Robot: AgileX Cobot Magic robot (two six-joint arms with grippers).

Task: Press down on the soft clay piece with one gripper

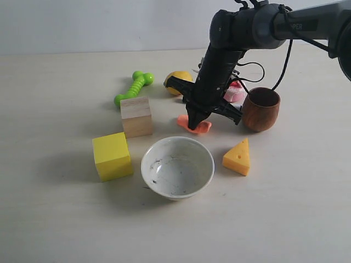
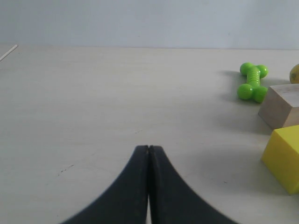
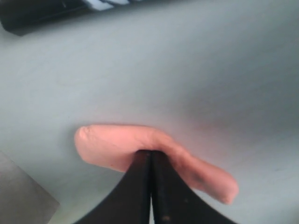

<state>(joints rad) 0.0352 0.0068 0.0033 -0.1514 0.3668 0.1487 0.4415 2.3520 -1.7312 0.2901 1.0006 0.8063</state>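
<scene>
The soft clay piece (image 1: 204,127) (image 3: 117,144) lay between a wooden block (image 1: 136,116), left, and a wooden cup (image 1: 261,112), right. The right gripper (image 1: 194,125) (image 3: 150,153), jaws together, touched its top.

The exterior view looks down at a slant across the table (image 1: 55,219) toward a pale wall (image 1: 82,22), taking in every object; the left wrist view sits low and nearly level behind the left gripper (image 2: 148,149), sharing the green bone toy (image 2: 252,81), wooden block (image 2: 282,105) and yellow cube (image 2: 285,156) with it; the right wrist view looks steeply down, very close behind the right gripper (image 3: 150,154), sharing the soft clay piece (image 3: 107,147).
</scene>
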